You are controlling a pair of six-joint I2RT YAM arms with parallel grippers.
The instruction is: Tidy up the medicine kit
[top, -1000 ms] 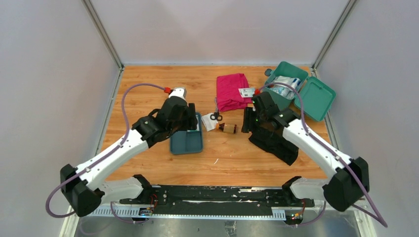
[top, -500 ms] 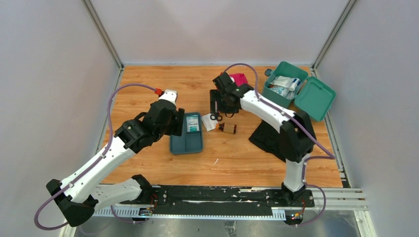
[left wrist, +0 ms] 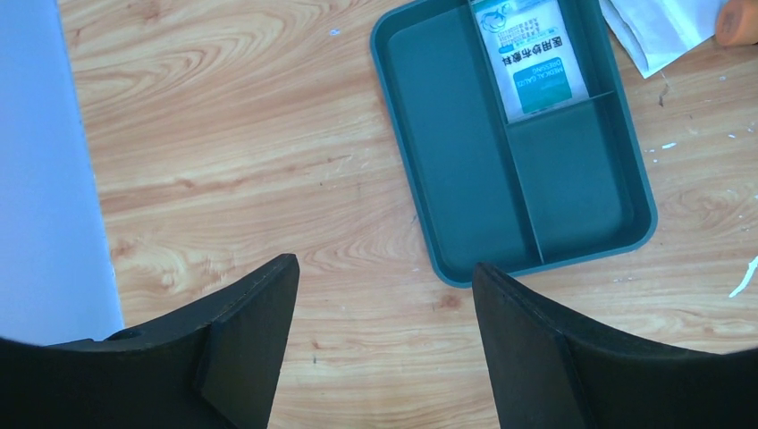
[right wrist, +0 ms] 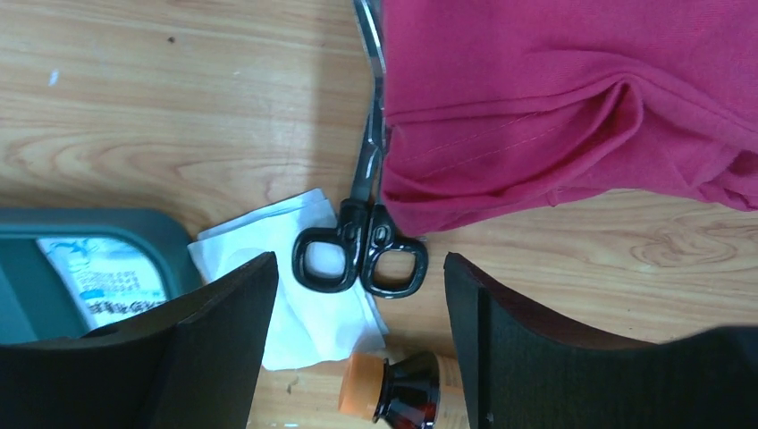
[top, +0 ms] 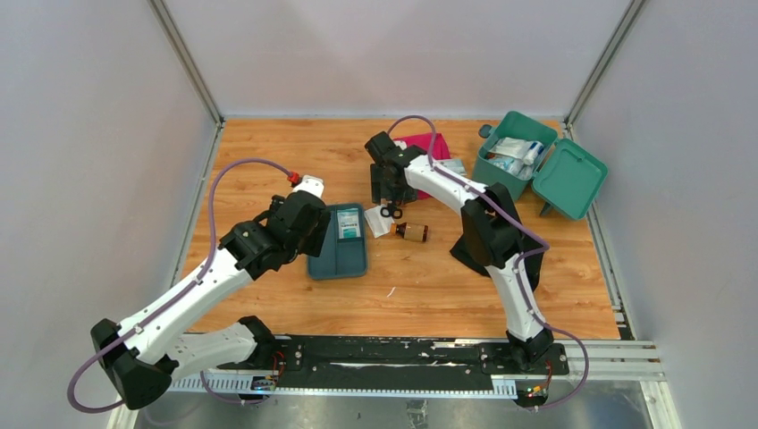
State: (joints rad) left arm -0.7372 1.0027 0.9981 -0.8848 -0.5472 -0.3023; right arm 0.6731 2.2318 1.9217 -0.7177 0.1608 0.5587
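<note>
The wooden counter (top: 268, 152) is strewn with supplies. The right fingers (right wrist: 223, 340) stand wide apart and empty, straddling the handles of the scissors (right wrist: 365, 234), probably lined up for a pick. The blades run along the edge of the cloth (right wrist: 554, 98). A packet (right wrist: 268, 241) and bottle (right wrist: 407, 398) lie just beside. The left fingers (left wrist: 250, 340), likewise spread and empty, hover near the tray (left wrist: 447, 161), which holds one sachet (left wrist: 527, 54). The kit (top: 563, 179) sits open at the far right, well apart.
</note>
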